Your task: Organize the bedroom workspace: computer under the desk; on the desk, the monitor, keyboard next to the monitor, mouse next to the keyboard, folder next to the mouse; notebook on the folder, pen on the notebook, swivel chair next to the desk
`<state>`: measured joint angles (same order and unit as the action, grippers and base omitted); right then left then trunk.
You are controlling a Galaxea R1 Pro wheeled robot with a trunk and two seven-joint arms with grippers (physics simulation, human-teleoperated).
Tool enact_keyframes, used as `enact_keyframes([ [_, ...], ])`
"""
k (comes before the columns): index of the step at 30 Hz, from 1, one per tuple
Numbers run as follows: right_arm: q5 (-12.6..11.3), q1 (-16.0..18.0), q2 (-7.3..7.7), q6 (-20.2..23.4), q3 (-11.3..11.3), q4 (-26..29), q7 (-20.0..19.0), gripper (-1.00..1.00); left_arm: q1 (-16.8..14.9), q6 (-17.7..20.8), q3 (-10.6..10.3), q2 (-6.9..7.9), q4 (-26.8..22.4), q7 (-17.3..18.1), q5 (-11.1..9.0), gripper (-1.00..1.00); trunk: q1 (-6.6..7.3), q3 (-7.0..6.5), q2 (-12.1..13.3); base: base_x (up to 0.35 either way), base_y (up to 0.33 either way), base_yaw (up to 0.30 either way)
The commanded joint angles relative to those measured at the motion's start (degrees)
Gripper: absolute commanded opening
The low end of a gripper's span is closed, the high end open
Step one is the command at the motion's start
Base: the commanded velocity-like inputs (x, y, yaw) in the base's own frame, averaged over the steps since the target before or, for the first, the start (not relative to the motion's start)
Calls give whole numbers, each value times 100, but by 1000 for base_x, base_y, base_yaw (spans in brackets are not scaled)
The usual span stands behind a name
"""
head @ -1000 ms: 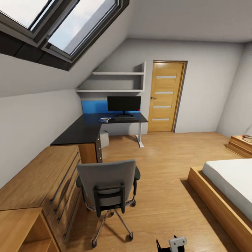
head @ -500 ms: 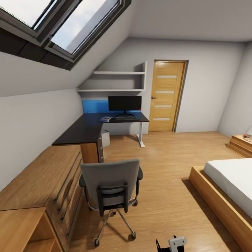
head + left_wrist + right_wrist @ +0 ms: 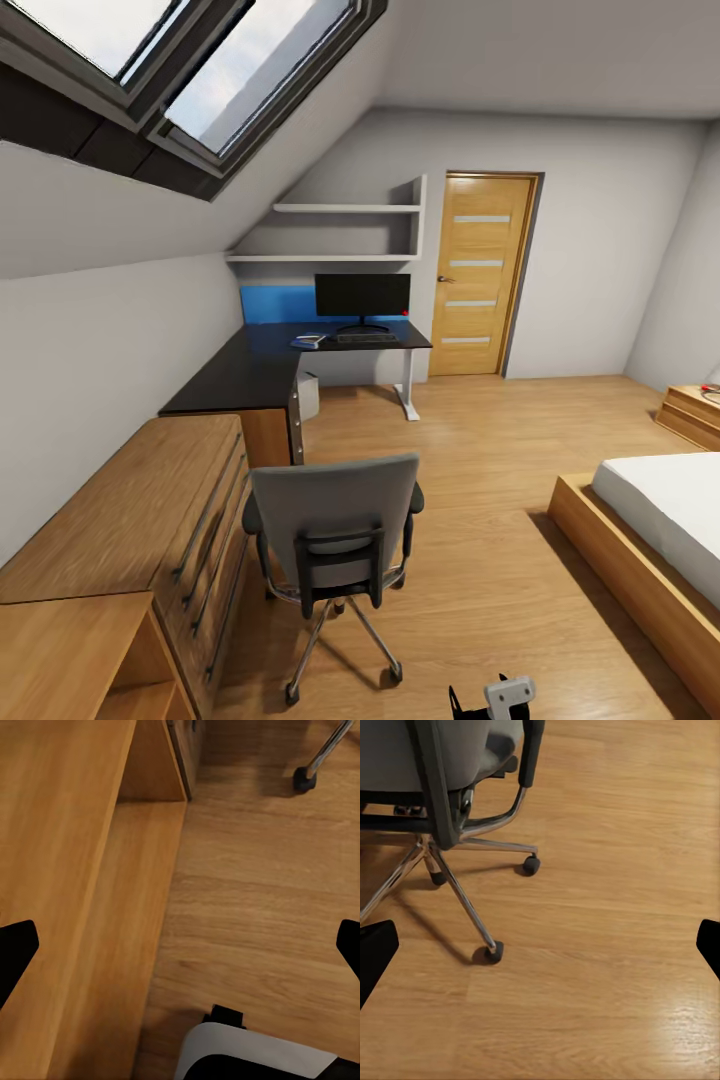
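Observation:
The grey swivel chair [image 3: 335, 520] stands mid-floor with its back to me, apart from the black L-shaped desk [image 3: 250, 375] in the far corner. On the desk stand the black monitor [image 3: 362, 297] and, in front of it, the keyboard [image 3: 365, 338]. Left of the keyboard lies the blue folder [image 3: 307, 341]. The white-grey computer [image 3: 309, 394] sits under the desk. Mouse, notebook and pen are too small to tell. My left gripper [image 3: 180, 949] is open over the floor beside a wooden cabinet. My right gripper [image 3: 540, 945] is open above the floor near the chair's chrome base [image 3: 457, 885].
A long wooden drawer chest [image 3: 130, 520] runs along the left wall up to the desk. A bed [image 3: 660, 510] on a wooden frame fills the right side, with a low nightstand [image 3: 692, 412] beyond it. A wooden door [image 3: 478, 275] stands shut right of the desk.
The whole picture has shifted rightward as the camera moved; the chair sits slightly further right in view. Nothing in the room moved by itself.

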<state>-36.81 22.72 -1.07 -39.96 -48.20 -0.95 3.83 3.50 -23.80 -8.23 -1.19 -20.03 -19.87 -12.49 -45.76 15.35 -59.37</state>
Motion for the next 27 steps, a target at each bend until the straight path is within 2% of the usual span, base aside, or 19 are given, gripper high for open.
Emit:
enact_keyframes([
  [1,-2,5,-3,-13,-49,-12,42,100,1,-11,-50,5,-9,-34,-50,100,-1,6,-4,0,68,0],
  [15,-33,5,-29,-23,-55,-10,57,100,1,-4,-84,-30,-35,-41,-46,100,-1,6,-4,0,10,0],
  [27,-38,5,-38,-55,-44,34,57,100,1,49,-74,-15,-53,-77,-78,100,-264,253,-486,0,0,-16],
])
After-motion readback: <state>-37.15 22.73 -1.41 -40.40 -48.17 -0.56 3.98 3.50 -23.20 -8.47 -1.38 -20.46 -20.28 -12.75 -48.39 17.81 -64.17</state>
